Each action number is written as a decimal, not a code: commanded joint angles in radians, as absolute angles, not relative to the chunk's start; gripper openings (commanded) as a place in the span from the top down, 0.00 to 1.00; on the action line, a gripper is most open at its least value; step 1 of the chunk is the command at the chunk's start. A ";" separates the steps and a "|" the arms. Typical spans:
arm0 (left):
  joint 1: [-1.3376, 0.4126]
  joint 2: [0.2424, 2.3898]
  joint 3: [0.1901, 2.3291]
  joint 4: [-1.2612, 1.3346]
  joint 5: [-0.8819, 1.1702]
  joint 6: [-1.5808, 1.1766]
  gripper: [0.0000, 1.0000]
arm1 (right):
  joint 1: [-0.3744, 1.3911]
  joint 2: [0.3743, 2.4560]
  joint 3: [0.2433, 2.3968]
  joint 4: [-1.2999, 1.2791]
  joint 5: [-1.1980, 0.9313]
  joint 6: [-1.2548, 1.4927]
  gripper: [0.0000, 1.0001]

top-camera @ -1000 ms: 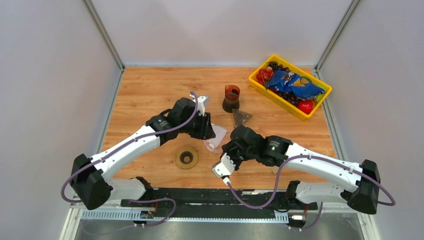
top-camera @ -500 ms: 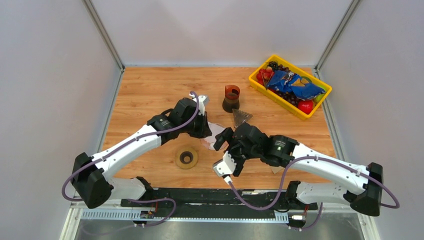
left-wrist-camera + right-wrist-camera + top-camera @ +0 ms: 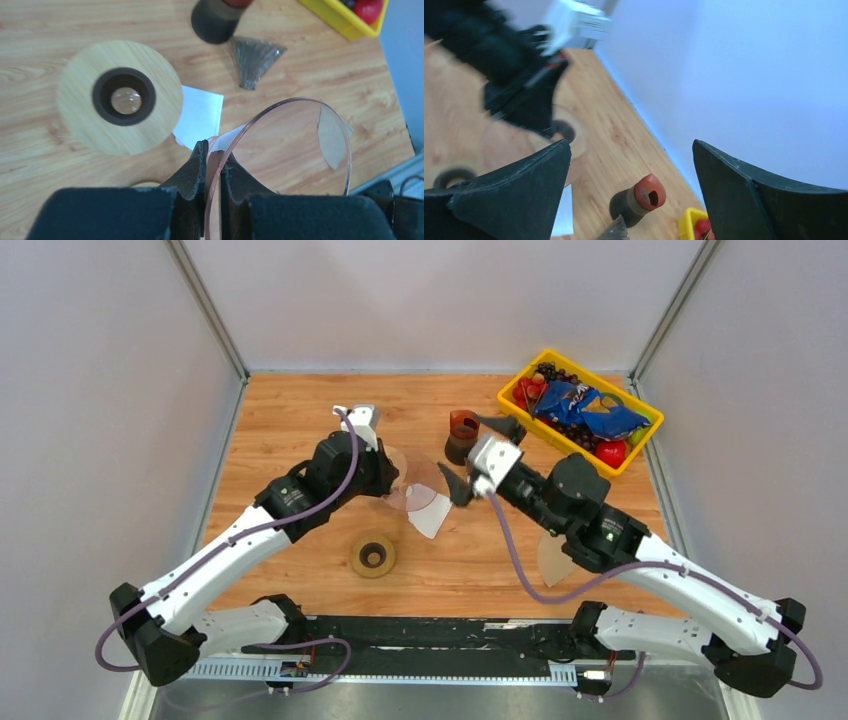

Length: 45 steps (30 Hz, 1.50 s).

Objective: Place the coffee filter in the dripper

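Currently, log left end effector point(image 3: 212, 167) pinched tight on the rim of the clear pink-tinted conical dripper point(image 3: 287, 145), held up off the wooden surface point(image 3: 300, 410). Read that as carrying the dripper toward the round bamboo disc.

Note the flat white paper coffee filter point(image 3: 200, 117) lying on the surface beneath the dripper, just beside the round bamboo disc with a dark centre hole point(image 3: 120, 97). Not yet inside the cone.

Record right end effector point(image 3: 631, 145) spread wide with nothing between the fingers, raised near the brown cylindrical vessel with a red top point(image 3: 639, 197).

Judge moving the dripper over to the disc to be the pending step. Expect thin paper flat on wood to resist a pinch. Watch for creasing or sliding.
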State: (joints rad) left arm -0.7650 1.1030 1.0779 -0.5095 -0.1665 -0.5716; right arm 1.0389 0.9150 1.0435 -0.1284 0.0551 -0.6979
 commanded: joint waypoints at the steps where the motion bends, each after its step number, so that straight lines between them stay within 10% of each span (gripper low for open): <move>1: -0.762 1.042 1.134 -0.480 -0.378 -0.575 1.00 | 0.947 1.020 1.143 0.026 0.390 -0.230 0.00; 12: -0.571 1.033 1.114 -0.388 -0.315 -0.614 1.00 | 0.637 1.160 1.180 -0.083 0.229 0.196 0.00; 45: -0.367 1.233 0.990 -0.268 -0.061 -0.707 1.00 | 0.613 1.371 1.228 -0.047 -0.105 0.166 0.00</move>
State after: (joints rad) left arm -0.3759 1.2247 1.0065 -0.2939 -0.0784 -0.6861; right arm 0.6136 1.3262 1.1580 -0.0994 0.0441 0.1524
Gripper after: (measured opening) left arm 0.115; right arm 0.998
